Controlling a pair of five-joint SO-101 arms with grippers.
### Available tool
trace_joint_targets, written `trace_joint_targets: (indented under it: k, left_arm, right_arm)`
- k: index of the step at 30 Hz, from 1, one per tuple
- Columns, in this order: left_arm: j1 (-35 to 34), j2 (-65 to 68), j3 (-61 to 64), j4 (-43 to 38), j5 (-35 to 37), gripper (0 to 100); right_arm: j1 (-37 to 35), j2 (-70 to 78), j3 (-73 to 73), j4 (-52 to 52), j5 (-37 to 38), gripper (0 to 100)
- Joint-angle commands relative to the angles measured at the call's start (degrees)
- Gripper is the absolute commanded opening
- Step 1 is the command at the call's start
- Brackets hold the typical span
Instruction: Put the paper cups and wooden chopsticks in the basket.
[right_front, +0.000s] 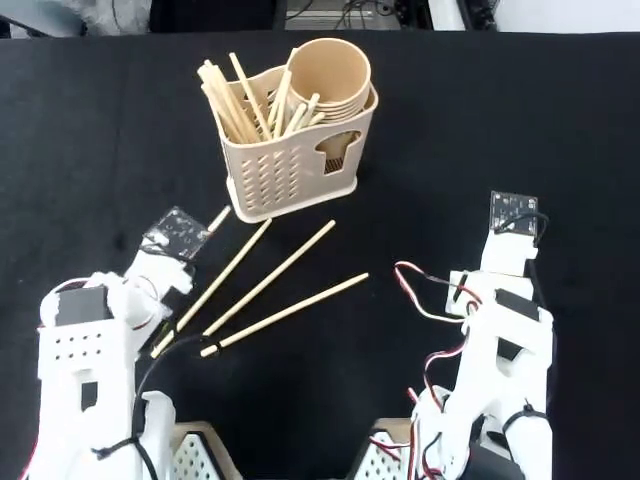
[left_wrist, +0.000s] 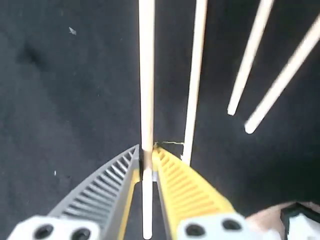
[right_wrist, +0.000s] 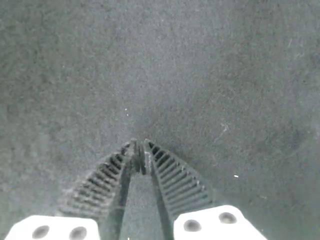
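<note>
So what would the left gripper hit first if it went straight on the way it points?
Probably the table top; the chopstick held in the left gripper would touch first. Height unclear.

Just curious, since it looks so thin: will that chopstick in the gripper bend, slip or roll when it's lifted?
It probably stays stiff: the chopstick runs straight out of the left gripper. Held near one end, it may pivot or slip. Being so slim, it could roll if dropped on the table.
</note>
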Motion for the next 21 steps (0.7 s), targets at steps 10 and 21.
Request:
trace_joint_targets:
  k: [10, 21]
  left_arm:
    - [9.01, 21.19, 0.31, -17.76, 0.97, 3]
    - [8.57, 24.97, -2.68, -18.02, 9.67, 25]
  right_arm:
    - [-0.44, 0.31, -1.36, -1.05, 0.18, 2.4]
    - [-0.44, 0.22, -1.36, -1.05, 0.18, 2.4]
